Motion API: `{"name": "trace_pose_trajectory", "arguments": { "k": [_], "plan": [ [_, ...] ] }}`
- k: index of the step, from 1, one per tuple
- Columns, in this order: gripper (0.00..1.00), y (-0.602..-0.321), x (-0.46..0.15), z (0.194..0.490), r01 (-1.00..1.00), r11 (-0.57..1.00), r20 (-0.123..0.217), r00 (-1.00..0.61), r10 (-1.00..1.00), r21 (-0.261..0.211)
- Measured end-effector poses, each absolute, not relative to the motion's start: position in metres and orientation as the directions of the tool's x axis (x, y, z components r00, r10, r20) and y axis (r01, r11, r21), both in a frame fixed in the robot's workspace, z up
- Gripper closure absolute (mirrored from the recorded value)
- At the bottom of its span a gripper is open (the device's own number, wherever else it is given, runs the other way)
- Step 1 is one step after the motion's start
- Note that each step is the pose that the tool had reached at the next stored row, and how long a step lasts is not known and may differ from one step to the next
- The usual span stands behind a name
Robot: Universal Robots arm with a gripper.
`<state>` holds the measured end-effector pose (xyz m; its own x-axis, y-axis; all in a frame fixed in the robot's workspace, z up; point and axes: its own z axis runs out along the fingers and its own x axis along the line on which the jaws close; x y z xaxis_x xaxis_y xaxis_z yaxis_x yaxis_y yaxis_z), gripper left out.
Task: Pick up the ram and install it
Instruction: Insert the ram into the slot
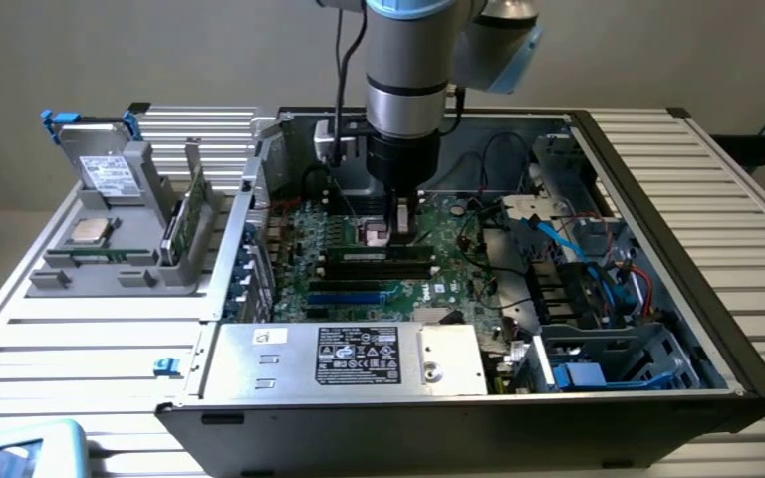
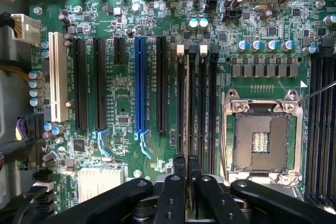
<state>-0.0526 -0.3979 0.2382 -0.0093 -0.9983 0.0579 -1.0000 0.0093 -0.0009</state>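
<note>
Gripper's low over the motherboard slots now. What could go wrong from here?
1. The gripper sits over narrow memory slots packed side by side; a small sideways error could press onto a slot wall or the wrong slot.
2. The open processor socket lies right beside those slots, contacts bare; a slip could damage it.
3. Small capacitors stand by the slots' ends and might get knocked.

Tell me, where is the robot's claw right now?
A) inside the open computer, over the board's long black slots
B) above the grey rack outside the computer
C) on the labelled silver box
A: the gripper hangs inside the open case, directly over the motherboard's black slots.
</note>
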Motion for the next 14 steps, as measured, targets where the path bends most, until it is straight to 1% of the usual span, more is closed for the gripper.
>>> {"name": "trace_pose_trajectory", "arguments": {
  "k": [14],
  "plan": [
    [0.87, -0.4022, -0.0531, 0.2342, -1.000, 0.009, 0.057, -0.009, -0.998, -0.001]
  ]
}}
